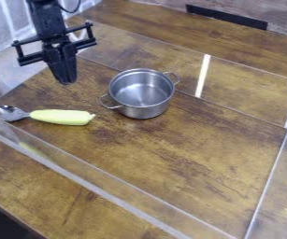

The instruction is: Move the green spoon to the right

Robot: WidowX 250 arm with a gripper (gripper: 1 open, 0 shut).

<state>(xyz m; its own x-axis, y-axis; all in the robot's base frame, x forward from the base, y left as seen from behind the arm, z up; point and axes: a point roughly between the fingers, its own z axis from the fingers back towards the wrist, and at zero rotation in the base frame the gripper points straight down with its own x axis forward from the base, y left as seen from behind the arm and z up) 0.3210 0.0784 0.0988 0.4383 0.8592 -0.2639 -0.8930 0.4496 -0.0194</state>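
Observation:
The green spoon (46, 117) lies flat on the wooden table near the left edge, its yellow-green handle pointing right and its silver bowl (9, 113) to the left. My gripper (65, 77) hangs above and behind it, pointing down, its black fingers shut with nothing between them. It is clear of the spoon and sits to the left of the steel pot (142, 92).
The round steel pot with two handles stands mid-table, just right of the spoon's handle tip. A clear acrylic wall (133, 210) borders the table at the front and right. A white rack (77, 37) stands at the back left.

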